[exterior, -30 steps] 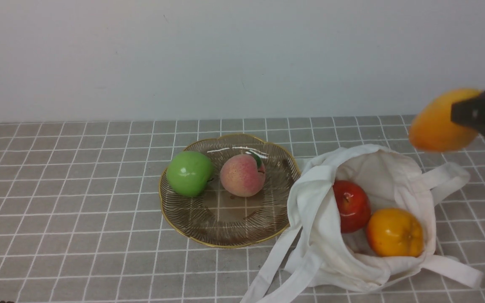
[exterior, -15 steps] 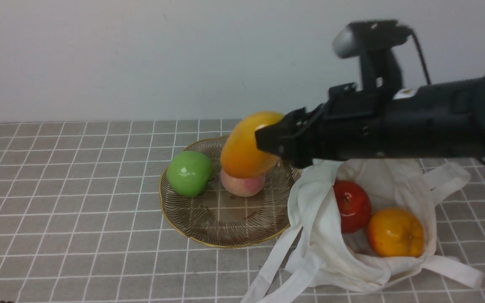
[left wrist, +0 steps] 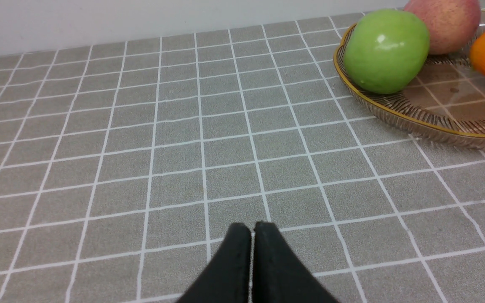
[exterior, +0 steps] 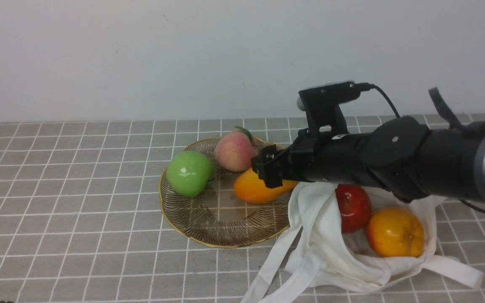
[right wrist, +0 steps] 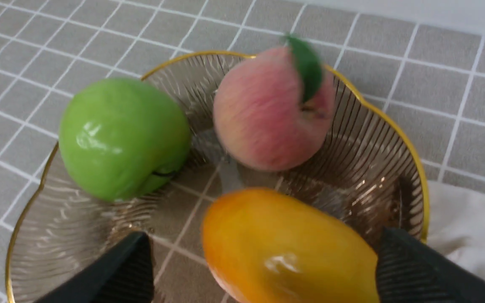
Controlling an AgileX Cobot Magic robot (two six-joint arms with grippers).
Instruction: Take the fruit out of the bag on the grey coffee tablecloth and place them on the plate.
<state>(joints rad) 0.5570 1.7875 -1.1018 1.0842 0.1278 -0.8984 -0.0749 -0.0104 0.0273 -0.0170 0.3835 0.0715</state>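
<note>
Your R gripper (right wrist: 263,242) has its jaws spread wide either side of the mango (exterior: 256,191), which lies on the plate (exterior: 225,240) by its right edge. Red apple (exterior: 353,208) & orange fruit (exterior: 395,232) sit in the bag (exterior: 310,219), right side of the tablecloth (exterior: 78,189). L gripper (left wrist: 251,235): tips pressed together.
</note>
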